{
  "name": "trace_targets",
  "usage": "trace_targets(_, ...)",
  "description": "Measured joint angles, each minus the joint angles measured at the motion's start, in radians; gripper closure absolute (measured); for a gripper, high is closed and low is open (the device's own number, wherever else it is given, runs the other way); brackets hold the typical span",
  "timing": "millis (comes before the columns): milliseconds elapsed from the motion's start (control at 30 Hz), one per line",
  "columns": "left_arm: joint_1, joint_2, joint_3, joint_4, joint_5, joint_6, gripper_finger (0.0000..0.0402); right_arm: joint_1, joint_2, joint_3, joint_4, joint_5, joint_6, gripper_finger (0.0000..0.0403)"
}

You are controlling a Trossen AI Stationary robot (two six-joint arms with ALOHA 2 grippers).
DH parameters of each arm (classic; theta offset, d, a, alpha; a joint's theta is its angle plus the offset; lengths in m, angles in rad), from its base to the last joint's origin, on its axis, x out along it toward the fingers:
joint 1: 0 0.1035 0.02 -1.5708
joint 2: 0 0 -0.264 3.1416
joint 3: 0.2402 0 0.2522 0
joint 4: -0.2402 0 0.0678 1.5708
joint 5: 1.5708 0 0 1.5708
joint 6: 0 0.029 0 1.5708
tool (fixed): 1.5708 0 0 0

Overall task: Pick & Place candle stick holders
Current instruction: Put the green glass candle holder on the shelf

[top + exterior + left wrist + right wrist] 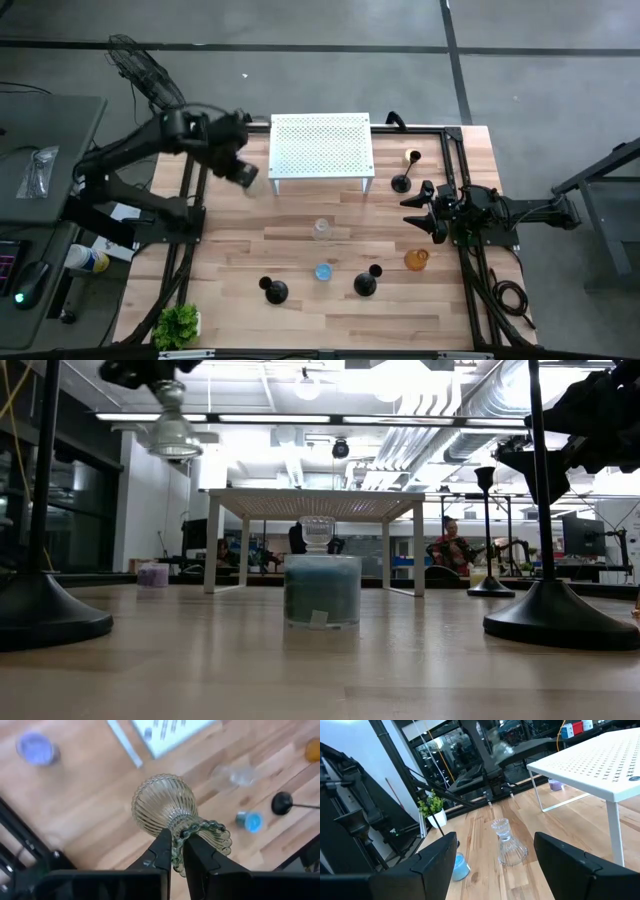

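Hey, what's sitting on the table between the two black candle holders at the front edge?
The blue glass cup sits between the black holders and, as the high view shows.

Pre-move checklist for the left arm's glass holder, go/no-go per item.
1. Left gripper shut on the ribbed glass holder, pinching its beaded rim: ok.
2. Holder lifted off the table, beside the white perforated stand: ok.
3. Holder hangs level: not ok, it tilts away from the fingers.
4. Right gripper open, empty, waiting at the table's right edge: ok.
5. Clear glass holder, blue cup, amber cup away from the left arm: ok.
6. Drop spot: cannot tell.
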Motion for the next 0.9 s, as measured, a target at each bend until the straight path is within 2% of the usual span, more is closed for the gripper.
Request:
trace_targets(267,0.24,0.222,0.3,-0.049,0.021,0.303,0.0382,0.0,0.0,0.0,0.0,0.0,0.0,0.0143)
trace_targets(500,0.389,0.436,0.546,-0.079,0.049,0.462,0.0382,0.0,0.0,0.0,0.0,0.0,0.0,0.0143)
trace_targets(633,0.44,0.526,0.607,-0.083,0.071,0.515,0.0382,0.0,0.0,0.0,0.0,0.0,0.0,0.0143)
trace_targets(900,0.474,0.628,0.623,-0.055,0.094,0.566,0.0382,0.0,0.0,0.0,0.0,0.0,0.0,0.0143)
